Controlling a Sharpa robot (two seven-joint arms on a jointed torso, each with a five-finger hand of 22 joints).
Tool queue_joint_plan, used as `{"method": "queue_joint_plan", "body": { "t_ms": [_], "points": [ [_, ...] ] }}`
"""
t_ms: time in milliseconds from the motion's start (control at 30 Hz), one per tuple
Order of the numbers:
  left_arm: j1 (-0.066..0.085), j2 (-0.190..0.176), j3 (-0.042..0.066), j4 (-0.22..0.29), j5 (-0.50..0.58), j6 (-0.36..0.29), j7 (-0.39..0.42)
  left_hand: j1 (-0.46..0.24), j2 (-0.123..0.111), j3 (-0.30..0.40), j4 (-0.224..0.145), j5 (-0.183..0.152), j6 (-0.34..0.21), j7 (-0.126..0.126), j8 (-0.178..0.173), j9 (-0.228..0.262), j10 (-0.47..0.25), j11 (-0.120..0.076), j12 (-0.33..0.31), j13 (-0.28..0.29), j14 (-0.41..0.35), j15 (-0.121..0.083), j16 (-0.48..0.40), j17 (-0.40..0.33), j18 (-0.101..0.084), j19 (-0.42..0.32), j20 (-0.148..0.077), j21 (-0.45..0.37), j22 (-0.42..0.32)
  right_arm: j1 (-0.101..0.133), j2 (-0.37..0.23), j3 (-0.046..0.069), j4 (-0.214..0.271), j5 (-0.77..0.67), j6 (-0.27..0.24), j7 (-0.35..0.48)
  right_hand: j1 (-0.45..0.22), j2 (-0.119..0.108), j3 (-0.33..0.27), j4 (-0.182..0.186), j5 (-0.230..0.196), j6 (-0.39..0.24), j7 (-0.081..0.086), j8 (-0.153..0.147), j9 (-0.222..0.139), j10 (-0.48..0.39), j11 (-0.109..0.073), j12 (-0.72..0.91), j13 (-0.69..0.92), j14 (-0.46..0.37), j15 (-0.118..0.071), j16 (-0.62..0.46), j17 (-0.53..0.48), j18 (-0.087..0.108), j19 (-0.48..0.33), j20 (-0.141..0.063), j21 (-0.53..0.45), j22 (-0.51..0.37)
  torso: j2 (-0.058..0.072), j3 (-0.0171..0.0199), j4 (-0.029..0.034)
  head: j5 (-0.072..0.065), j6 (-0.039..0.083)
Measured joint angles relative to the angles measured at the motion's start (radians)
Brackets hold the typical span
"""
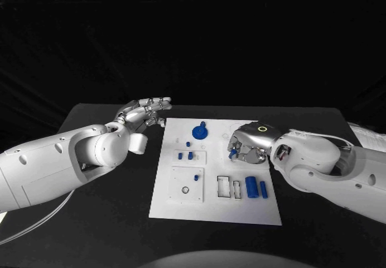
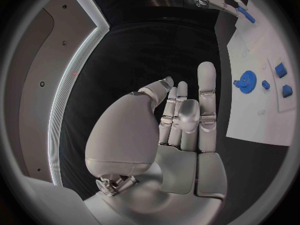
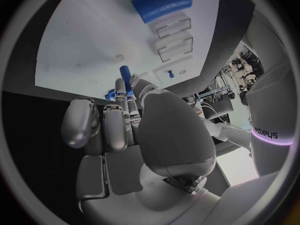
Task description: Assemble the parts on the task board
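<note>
Two hands busy-ish: right hand (image 1: 245, 148) pinching small blue part (image 3: 125, 76) over task board (image 1: 181, 206), left hand (image 1: 145, 116) empty, fingers apart off-board; next probably needs lining up with slot.

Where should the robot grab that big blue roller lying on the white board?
Probably across the middle of the big blue cylinder, coming straight down from above. It lies flat on the task board, with round sides for fingers to wrap. A thinner blue peg lies close beside it, so fingers should stay narrow.
</note>
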Motion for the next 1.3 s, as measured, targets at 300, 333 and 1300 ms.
{"method": "queue_joint_plan", "body": {
  "t_ms": [300, 333, 1300],
  "points": [
    [0.0, 0.001, 0.0, 0.0, 0.0, 0.001, -0.001, 0.0, 0.0, 0.0, 0.0, 0.0, 0.0, 0.0, 0.0, 0.0, 0.0, 0.0, 0.0, 0.0, 0.0, 0.0, 0.0, 0.0, 0.0, 0.0, 0.0, 0.0, 0.0, 0.005, 0.021, 0.005, 0.082, 0.033, -0.036, 0.003, 0.0, 0.0, 0.008, -0.003, -0.002, 0.0, 0.0, -0.005, 0.001, 0.0, 0.0, -0.008, 0.0, 0.0, 0.0, 0.0, 0.0, 0.0, 0.0, 0.0, 0.0, 0.0, 0.001, 0.0002, 0.0001, 0.009, 0.001],
    [0.0, 0.002, 0.0, 0.0, 0.0, 0.001, -0.001, 0.0, 0.0, 0.0, 0.0, 0.0, 0.0, 0.0, 0.0, 0.0, 0.0, 0.0, 0.0, 0.0, 0.0, 0.0, 0.0, 0.0, 0.0, 0.0, 0.0, 0.0, 0.0, -0.001, 0.034, 0.005, 0.086, 0.037, -0.04, 0.006, 0.0, 0.0, 0.01, -0.002, -0.002, 0.0, 0.0, -0.005, 0.001, 0.0, 0.0, -0.011, 0.0, 0.0, 0.0, 0.002, 0.0, 0.0, 0.0, 0.0, 0.0, 0.0, 0.001, 0.0002, 0.0001, 0.011, 0.0],
    [0.0, 0.011, 0.0, 0.0, 0.0, 0.007, -0.003, 0.0, 0.0, 0.0, 0.0, 0.0, 0.0, 0.0, 0.0, 0.0, -0.007, 0.0, 0.0, 0.0, 0.0, 0.0, 0.0, -0.001, 0.0, 0.0, 0.0, 0.0, -0.001, -0.137, 0.253, -0.022, -0.039, 0.067, -0.057, 0.115, 0.005, -0.005, 0.03, -0.017, 0.0, 0.002, 0.005, -0.008, 0.0, 0.0, 0.0, -0.026, -0.003, 0.0, 0.0, 0.004, 0.002, 0.0, 0.0, 0.0, 0.0, -0.001, 0.002, 0.0005, 0.003, 0.065, -0.027]
  ]
}}
